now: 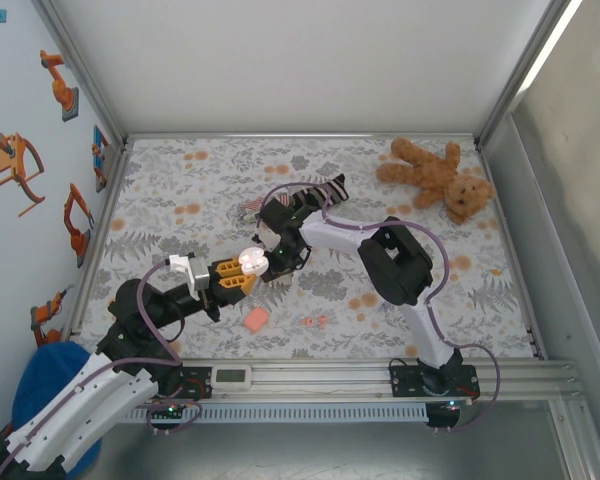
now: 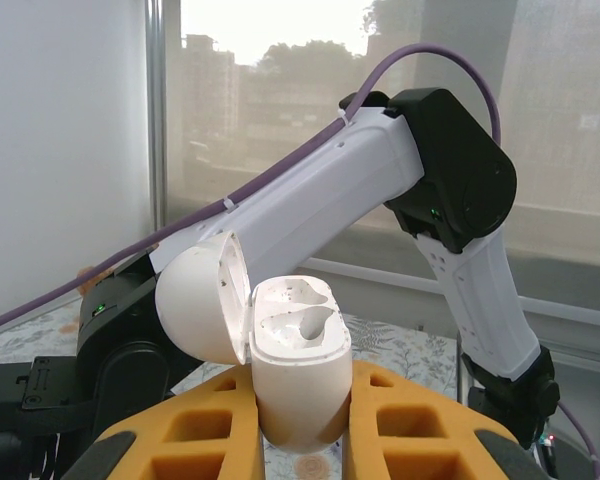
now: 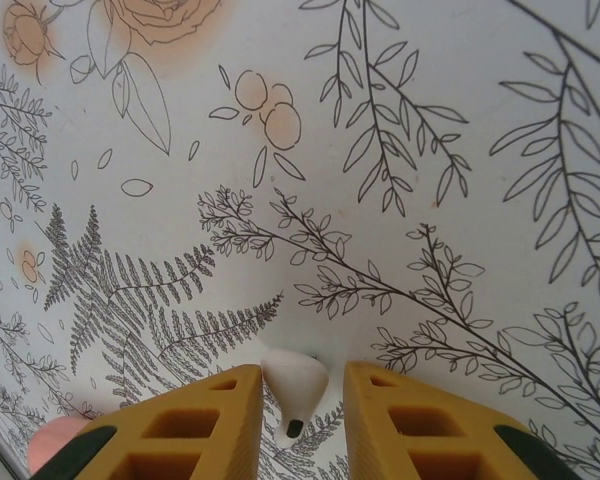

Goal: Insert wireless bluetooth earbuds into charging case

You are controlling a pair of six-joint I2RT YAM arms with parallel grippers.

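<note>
Earbud [image 3: 295, 380], white, lies between the closing fingers of the right tool [image 3: 298, 398] on the middle of the tabletop [image 3: 430, 150], while the left tool [image 2: 300, 425] clamps the open-lidded charging case [image 2: 298, 345] upright, presenting its 2 sockets for insertion.

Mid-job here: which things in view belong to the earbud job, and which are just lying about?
Job: white case, open, in the left gripper; white earbud on the table between the right gripper's fingers, not yet gripped; coral earbuds; salmon case.
Lying about: teddy bear; small white gadget.
</note>
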